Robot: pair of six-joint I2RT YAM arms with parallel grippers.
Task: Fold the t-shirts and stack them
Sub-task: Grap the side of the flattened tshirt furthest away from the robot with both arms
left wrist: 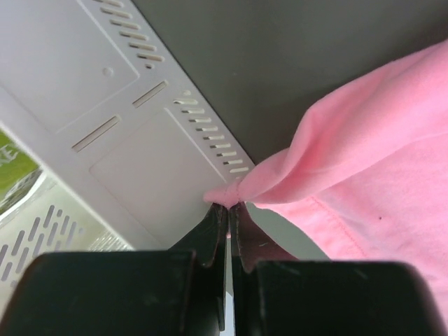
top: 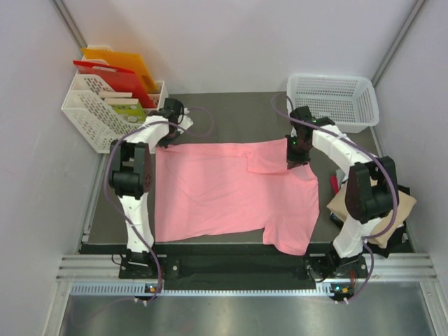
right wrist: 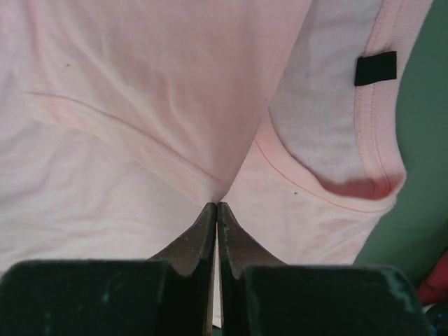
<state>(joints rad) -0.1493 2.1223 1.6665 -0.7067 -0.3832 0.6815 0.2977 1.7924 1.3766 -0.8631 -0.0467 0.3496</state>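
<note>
**Operator:** What am I holding?

**Spotter:** Your left gripper (left wrist: 227,207) is pinched tight on a bunched corner of the salmon-pink t-shirt (top: 224,196), at the shirt's 11 o'clock. Your right gripper (right wrist: 217,207) is clamped on a raised crease just beside the collar (right wrist: 378,133), at 2 o'clock. The shirt lies spread mid-table, with one sleeve folded in.

**Operator:** How will it handle?

**Spotter:** It looks like light, limp cloth to me. Expect it to sag between your two pinches and drag whatever stays on the table (top: 231,108). Thin pinches may slip, so take seams or hems, and lift both ends together.

**Operator:** And room?

**Spotter:** It's tight at 11 o'clock, where the slotted wall of the board-filled basket (top: 87,115) sits just beside your left gripper. At 1 o'clock the white mesh basket (top: 332,79) is near your right arm, and at 3 o'clock a tan t-shirt (top: 404,204) lies under that arm. Bare table shows at 12 o'clock, between the baskets. Toward 6 o'clock the lower sleeve reaches the near edge.
</note>
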